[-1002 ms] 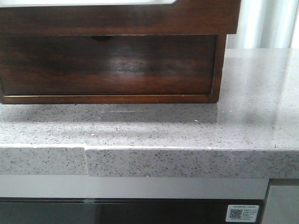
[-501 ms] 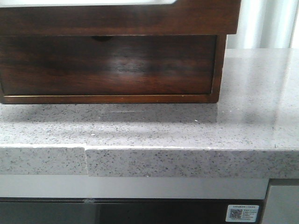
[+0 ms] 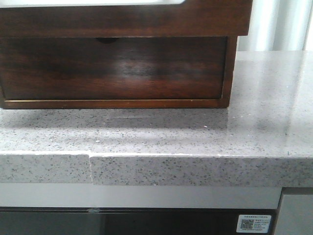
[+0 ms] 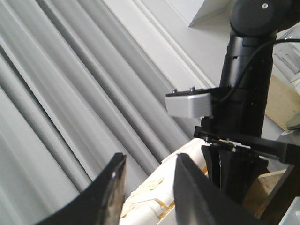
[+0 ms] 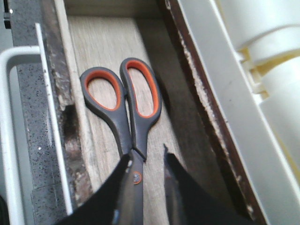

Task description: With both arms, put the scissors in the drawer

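The scissors [image 5: 133,117], grey handles with orange inner loops, lie flat on the light wood floor of the open drawer [image 5: 101,47]. My right gripper [image 5: 146,161] is open above them, one finger on each side of the pivot and blades. The near finger [image 5: 123,180] overlaps the blade's edge. In the front view only the drawer's dark glossy front [image 3: 122,68] with its half-round notch shows; no gripper appears there. My left gripper [image 4: 147,164] is open and empty, held up in the air facing grey curtains. The right arm [image 4: 246,93] stands beside it.
The wooden casing [image 3: 122,19] sits on a grey speckled counter [image 3: 195,132] with a stepped front edge. A white plastic tray with containers [image 5: 262,56] lies along the drawer's dark side wall [image 5: 197,108]. A white rail [image 5: 9,140] runs along the other side.
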Robot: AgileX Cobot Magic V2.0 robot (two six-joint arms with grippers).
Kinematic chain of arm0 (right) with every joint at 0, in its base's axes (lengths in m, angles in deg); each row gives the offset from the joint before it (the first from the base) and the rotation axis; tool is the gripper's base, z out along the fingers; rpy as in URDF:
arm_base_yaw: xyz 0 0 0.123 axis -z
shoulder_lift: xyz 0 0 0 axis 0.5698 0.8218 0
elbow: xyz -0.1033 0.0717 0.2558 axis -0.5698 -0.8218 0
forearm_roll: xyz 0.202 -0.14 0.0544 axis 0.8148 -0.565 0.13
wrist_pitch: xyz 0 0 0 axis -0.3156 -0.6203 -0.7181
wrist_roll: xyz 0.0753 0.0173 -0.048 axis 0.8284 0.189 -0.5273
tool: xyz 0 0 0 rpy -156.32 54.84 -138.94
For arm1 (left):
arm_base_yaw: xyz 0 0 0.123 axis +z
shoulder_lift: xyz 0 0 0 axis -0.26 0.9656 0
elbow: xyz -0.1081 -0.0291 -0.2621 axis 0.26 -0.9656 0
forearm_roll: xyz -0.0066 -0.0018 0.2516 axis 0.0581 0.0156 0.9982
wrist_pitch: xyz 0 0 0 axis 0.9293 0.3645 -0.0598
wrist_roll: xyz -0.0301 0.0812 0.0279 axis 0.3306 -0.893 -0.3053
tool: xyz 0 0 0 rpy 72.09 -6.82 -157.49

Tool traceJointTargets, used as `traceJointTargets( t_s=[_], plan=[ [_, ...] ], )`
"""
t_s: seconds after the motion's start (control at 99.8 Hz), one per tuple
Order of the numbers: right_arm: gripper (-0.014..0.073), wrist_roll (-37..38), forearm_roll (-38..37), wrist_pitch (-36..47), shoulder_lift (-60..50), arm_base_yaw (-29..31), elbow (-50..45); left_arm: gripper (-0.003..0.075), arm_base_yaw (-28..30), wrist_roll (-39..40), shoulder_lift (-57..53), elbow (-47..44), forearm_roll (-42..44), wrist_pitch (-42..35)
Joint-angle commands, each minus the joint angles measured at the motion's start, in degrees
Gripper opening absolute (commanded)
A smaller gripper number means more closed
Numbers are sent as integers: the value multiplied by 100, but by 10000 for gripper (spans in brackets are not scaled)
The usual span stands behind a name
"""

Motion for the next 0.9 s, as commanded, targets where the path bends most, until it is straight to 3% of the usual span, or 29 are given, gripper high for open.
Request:
traceJointTargets(
  t_s=[0.0, 0.09, 0.361, 0.651, 0.771, 0.892],
  plan=[
    [-55, 87, 110, 234, -487, -1, 166, 97, -42, 246, -146, 142, -261, -14],
    [-71, 178, 133, 191, -757, -1, 143, -20, -42, 597, -432, 142, -200, 485],
    [-70, 311, 527, 517, -1790, -1, -448, -19, -42, 1533, -1524, -77, -198, 1298],
    [-69, 344, 590, 2569, -3669, -1, -2654, -18, -42, 2124, -2715, -566, -323, 2944],
    [-70, 344, 590, 3174, -4528, -1, -3548, -18, -42, 2124, -2965, -857, -822, 3176],
    [-70, 383, 590, 3219, -5369, -1, -4326, -18, -42, 2124, -2964, -1185, -1023, 3135]
  ],
)
